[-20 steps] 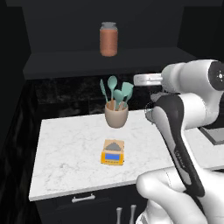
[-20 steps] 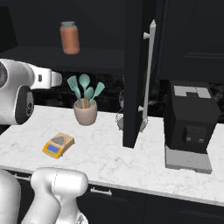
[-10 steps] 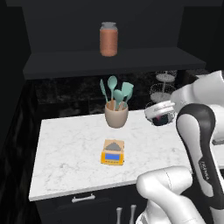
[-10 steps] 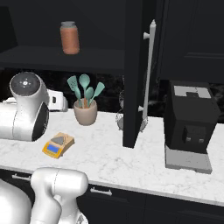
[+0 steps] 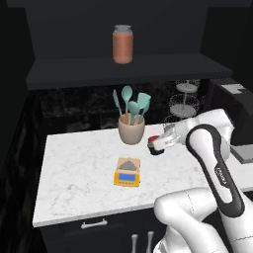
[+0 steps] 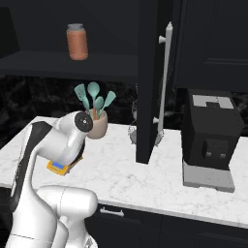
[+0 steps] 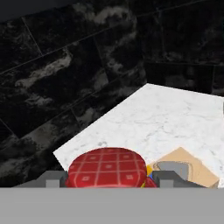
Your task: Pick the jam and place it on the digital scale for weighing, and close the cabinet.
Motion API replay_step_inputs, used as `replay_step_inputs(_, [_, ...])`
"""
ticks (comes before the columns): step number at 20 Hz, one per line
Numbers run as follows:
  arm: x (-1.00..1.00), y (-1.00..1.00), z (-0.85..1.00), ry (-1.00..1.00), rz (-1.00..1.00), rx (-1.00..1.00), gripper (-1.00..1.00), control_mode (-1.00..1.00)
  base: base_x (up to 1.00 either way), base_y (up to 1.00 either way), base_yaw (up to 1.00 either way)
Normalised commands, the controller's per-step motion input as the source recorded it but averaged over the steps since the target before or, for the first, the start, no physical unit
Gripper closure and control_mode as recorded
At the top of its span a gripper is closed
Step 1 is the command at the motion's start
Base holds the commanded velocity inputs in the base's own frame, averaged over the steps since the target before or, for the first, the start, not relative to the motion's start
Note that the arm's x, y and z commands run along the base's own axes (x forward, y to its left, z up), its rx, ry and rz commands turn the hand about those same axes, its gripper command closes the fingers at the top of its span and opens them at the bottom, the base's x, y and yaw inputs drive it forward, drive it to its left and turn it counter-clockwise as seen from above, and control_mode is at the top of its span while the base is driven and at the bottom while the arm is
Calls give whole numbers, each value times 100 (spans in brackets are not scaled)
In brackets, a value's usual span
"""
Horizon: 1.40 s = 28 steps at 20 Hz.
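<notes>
My gripper [image 5: 156, 145] is shut on the jam [image 5: 153, 140], a tiny red jar, and holds it a little above the white counter, right of the utensil cup [image 5: 131, 131]. In the hand view the jam [image 7: 107, 167] shows a red checked top between my two dark fingertips [image 7: 52, 178]. The digital scale [image 5: 127, 172], yellow-orange with a grey plate, lies on the counter to the lower left of the gripper; it shows as the scale [image 7: 183, 168] just past the jar. The cabinet door [image 6: 150, 82] stands open, its silver bar handle [image 6: 164, 82] facing me.
A tall orange-brown jar [image 5: 122, 43] stands on the open cabinet shelf [image 5: 128, 69]. A black coffee machine [image 6: 209, 138] sits at the counter's right. Wire baskets [image 5: 184, 104] stand behind my arm. The scale [image 6: 59, 167] peeks out behind my forearm.
My arm has swung down from shelf height to just above the counter and a little left, carrying the jam toward the scale. The cabinet door has not moved.
</notes>
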Motion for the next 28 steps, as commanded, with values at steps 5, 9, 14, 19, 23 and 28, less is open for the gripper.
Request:
replay_step_inputs(5, [78, 27, -75, 0, 25, 0, 100, -100, 0, 0, 0])
replay_step_inputs(9, [12, 0, -33, 0, 11, 0, 100, -100, 0, 0, 0])
replay_step_inputs(14, [6, 16, -16, -1, 2, 0, 100, -100, 0, 0, 0])
replay_step_inputs(19, [14, 36, -23, -13, 0, 0, 100, -100, 0, 0, 0])
replay_step_inputs(23, [12, 14, -31, -16, 0, 0, 100, -100, 0, 0, 0])
replay_step_inputs(28, [9, 0, -42, -10, 0, 3, 100, -100, 0, 0, 0])
